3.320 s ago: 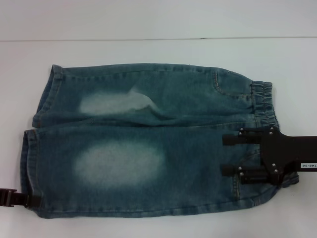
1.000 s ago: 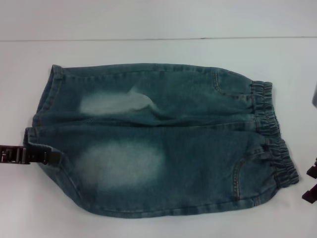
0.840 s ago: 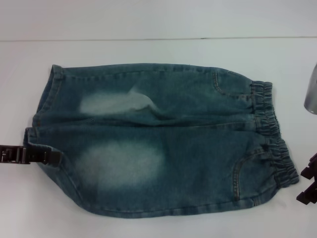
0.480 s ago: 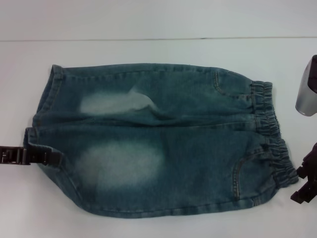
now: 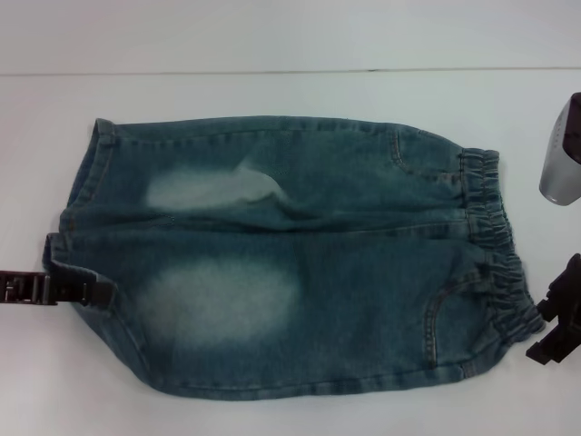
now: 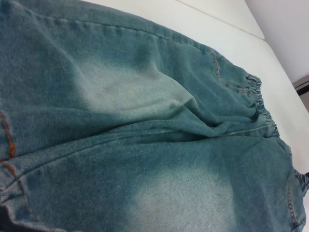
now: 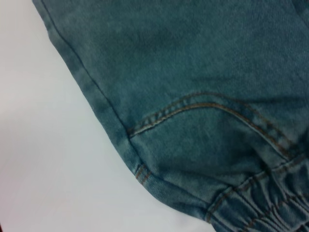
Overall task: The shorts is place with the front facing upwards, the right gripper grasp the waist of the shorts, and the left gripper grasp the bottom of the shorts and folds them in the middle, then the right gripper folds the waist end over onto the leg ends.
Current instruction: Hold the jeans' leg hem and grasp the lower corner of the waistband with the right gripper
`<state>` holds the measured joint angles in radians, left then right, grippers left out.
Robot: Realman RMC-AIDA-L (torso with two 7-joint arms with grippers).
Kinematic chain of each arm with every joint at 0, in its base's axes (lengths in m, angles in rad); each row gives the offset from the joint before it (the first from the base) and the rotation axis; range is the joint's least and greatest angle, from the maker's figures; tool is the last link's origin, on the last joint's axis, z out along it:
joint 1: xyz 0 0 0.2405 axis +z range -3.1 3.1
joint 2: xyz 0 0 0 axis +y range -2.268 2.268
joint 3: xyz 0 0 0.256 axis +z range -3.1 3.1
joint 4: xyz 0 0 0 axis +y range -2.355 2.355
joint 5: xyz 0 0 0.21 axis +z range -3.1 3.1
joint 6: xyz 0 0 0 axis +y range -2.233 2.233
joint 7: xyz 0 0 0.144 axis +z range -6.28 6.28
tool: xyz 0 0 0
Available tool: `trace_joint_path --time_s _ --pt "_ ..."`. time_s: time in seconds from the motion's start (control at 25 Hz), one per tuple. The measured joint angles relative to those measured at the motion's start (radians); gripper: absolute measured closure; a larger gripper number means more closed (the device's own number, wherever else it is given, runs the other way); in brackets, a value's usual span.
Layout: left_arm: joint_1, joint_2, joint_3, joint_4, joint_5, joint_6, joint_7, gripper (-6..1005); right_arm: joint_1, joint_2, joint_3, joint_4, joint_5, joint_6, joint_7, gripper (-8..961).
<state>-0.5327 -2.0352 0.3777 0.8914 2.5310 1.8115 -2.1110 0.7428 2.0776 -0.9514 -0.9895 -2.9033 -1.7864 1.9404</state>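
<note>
The denim shorts (image 5: 300, 263) lie flat, front up, on the white table (image 5: 272, 41). The ruffled waist (image 5: 495, 236) is on the right and the bottom leg hems (image 5: 77, 182) are on the left. My left gripper (image 5: 95, 289) reaches in from the left edge. It is shut on the near leg's hem, whose near corner is drawn inward. My right gripper (image 5: 543, 329) is open at the right edge, its fingertips just off the waist's near corner. In the right wrist view, the waist ruffles (image 7: 260, 205) are in the bottom right corner and a pocket seam (image 7: 193, 106) is in the middle.
The right arm's silver wrist (image 5: 563, 159) hangs over the table's right edge beside the waist. The left wrist view looks along the shorts (image 6: 145, 125) toward the waist (image 6: 260, 104). White table surrounds the shorts.
Over the last second my right gripper has slid in from the right edge toward the waist's near corner. The left gripper has held still. Earlier, the right gripper lay over the waist and the near leg corner lay flat.
</note>
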Motion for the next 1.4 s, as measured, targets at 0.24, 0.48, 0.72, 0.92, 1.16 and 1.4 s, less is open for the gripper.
trace_joint_path --time_s 0.24,0.48,0.72,0.92,1.16,1.4 --pt "-0.003 0.001 -0.001 0.000 0.000 0.000 0.000 947 0.004 -0.007 -0.002 -0.008 -0.002 -0.016 0.006 252" --pt "-0.004 0.001 0.001 0.000 0.000 -0.003 0.000 948 0.006 -0.008 -0.003 -0.001 -0.021 -0.019 0.008 257" --pt "-0.004 0.001 0.002 -0.002 0.000 -0.010 0.001 948 0.007 -0.005 -0.003 0.002 -0.027 -0.013 0.009 262" --pt "-0.006 0.000 0.003 -0.014 0.000 -0.013 0.004 948 0.007 0.000 -0.003 0.012 -0.027 -0.003 0.009 266" --pt "-0.004 0.001 0.003 -0.014 0.000 -0.016 0.005 948 0.007 0.005 0.001 0.015 -0.017 0.005 0.011 270" --pt "0.002 0.001 0.003 -0.014 0.000 -0.017 0.007 948 0.004 0.002 0.007 0.009 0.029 0.003 0.006 275"
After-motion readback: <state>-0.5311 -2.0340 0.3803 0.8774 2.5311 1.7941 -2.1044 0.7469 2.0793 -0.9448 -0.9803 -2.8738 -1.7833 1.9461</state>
